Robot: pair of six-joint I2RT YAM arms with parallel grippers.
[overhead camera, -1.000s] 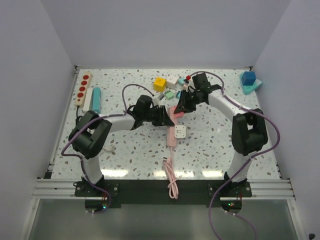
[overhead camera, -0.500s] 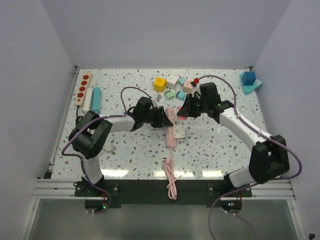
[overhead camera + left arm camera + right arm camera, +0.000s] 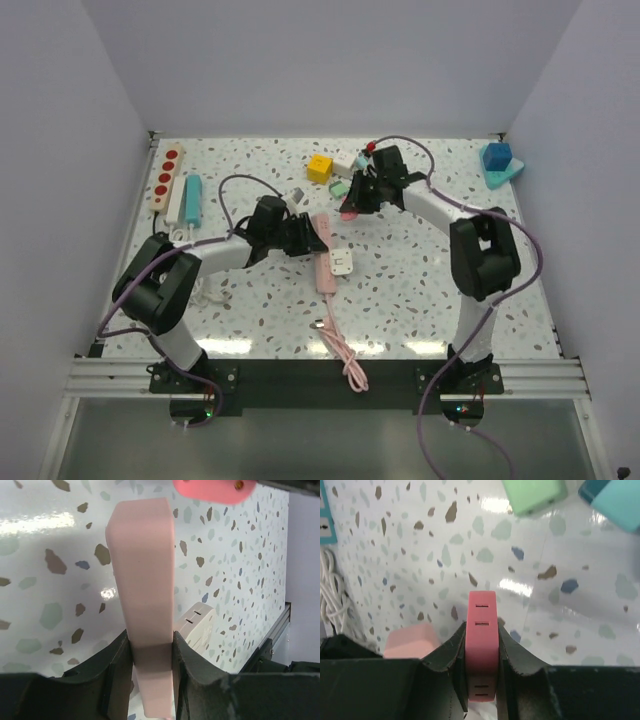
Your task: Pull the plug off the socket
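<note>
Now, step: red plug (image 3: 481, 610) is judged freed from the pink power strip (image 3: 142, 555), just beyond its far end.
Right gripper (image 3: 481, 630): clamped on the red plug.
Left gripper (image 3: 150, 642): clamped on the pink power strip.
Next: plug to be released.

Glossy speckled table (image 3: 240, 580); pink power strip (image 3: 145, 570) and red plug (image 3: 481, 630) look smooth matt plastic.

Both arms bend inward to mid-frame; left claw (image 3: 304, 238) clamped on the pink strip (image 3: 142, 570) — right claw (image 3: 352, 204) pinching the red plug (image 3: 481, 630).
</note>
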